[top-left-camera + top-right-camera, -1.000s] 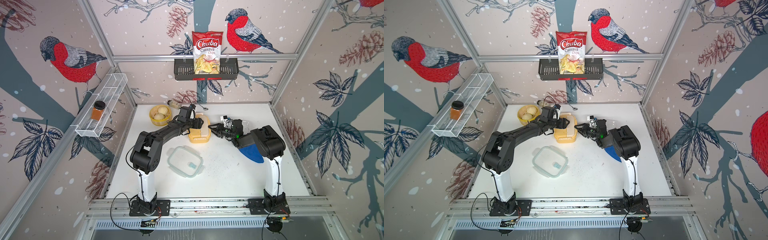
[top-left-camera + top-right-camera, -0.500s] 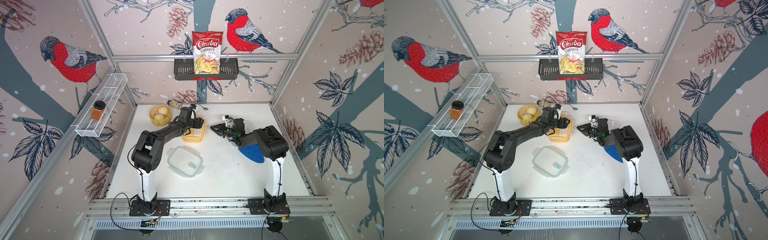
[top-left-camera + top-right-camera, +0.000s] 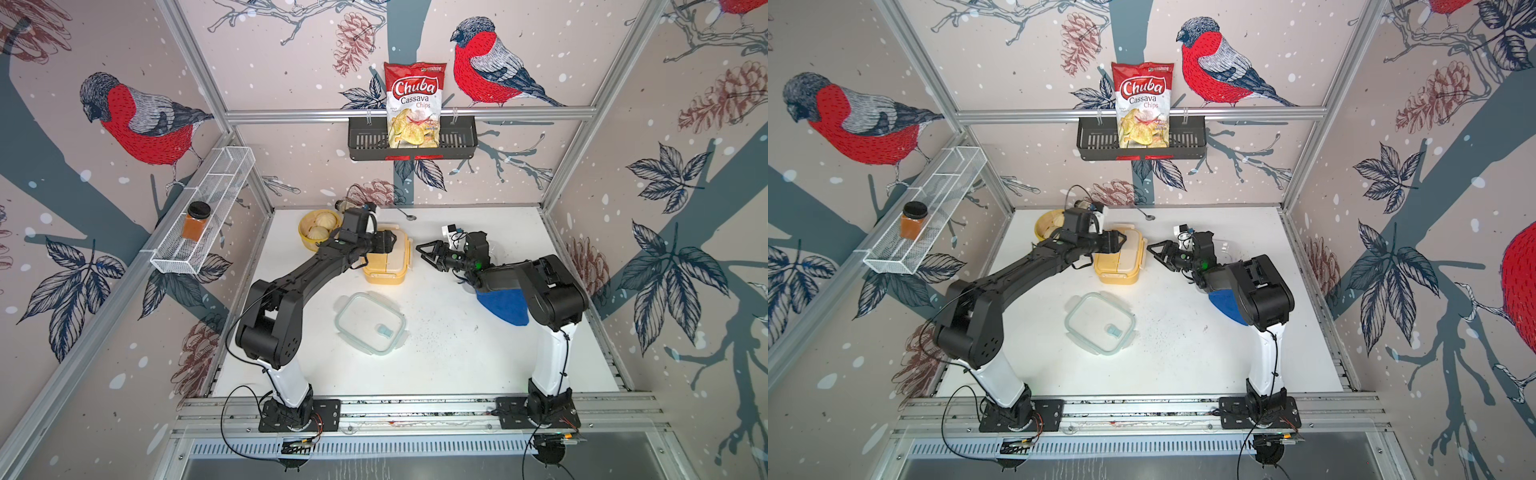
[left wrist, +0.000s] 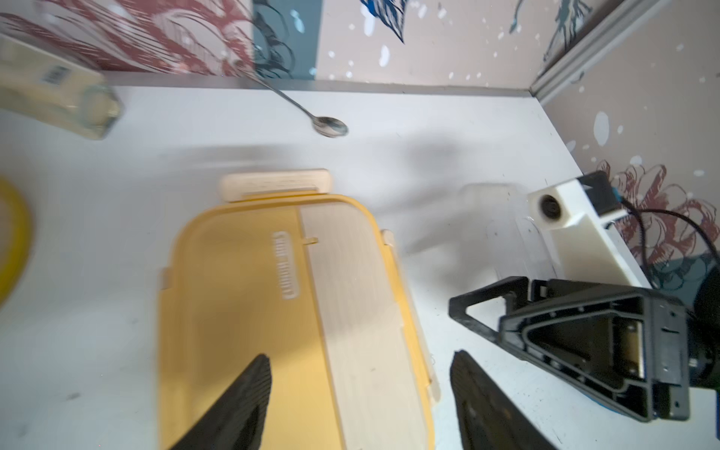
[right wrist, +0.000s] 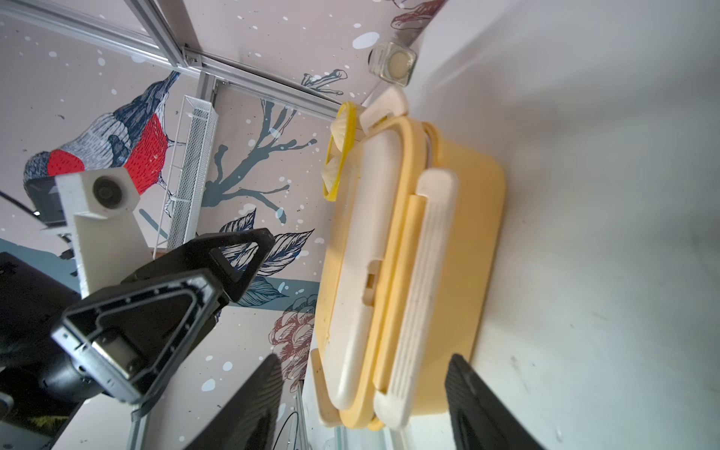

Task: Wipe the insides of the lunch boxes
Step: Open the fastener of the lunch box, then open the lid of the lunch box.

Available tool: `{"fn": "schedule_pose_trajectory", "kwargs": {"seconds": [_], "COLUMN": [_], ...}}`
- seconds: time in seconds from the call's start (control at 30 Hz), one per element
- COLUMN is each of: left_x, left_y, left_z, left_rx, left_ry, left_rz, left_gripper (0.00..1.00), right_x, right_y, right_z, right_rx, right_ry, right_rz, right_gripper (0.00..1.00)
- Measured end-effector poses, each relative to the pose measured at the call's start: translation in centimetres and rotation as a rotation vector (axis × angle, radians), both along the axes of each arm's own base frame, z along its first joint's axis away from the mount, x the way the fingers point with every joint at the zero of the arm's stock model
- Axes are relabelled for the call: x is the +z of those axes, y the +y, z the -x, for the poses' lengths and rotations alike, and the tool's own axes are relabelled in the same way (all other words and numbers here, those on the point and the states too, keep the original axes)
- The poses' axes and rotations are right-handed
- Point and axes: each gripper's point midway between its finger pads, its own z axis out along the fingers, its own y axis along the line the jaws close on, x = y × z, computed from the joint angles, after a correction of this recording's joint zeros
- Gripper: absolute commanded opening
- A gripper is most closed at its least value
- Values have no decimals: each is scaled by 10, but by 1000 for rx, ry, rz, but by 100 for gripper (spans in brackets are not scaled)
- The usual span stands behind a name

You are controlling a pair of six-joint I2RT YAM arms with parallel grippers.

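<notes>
Well, the yellow lunch box [image 3: 386,268] sat toward the back of the table [image 3: 457,357] with its yellow-cream lid [image 4: 350,296] on it. The left claw [image 3: 392,243] hung just above that lid, jaws spread wide with nothing between them, and as far as I could see it was not touching. The right claw [image 3: 424,254] pointed at the box's side from just beside it, also spread open and empty. Nearer the front, the green-rimmed clear lid [image 3: 370,322] lay flat on its own. The clear lunch box [image 4: 502,226] stood by the right wrist, faint and hard to make out. A blue cloth [image 3: 505,309] lay under the right arm.
</notes>
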Motion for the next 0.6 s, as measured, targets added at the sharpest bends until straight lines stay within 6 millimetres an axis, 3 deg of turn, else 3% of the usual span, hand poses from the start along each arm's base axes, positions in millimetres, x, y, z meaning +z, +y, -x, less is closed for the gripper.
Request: {"fn": "schedule_pose_trajectory", "kwargs": {"seconds": [0.1,0.2,0.33,0.5,0.6], "left_x": [-19,-52,-75,-79,-76], "left_y": [48,63,55,43,40], "left_z": [3,15,20,16,13], "left_rx": [106,119,89,49,33], "left_ry": [53,148,209,213,197], "left_rz": [31,88,191,279,299], "left_gripper": [75,75,75,75,75], "right_x": [7,1,-3,-48,-53], "right_y": [8,19,27,-3,3], "right_z": [-6,-7,-11,-14,-9], "right_rx": [-30,-45,-50,-91,-60], "right_ry": [-45,-55,-69,52,72], "right_rz": [86,188,283,302,280], "right_gripper": [77,77,76,72,69]}}
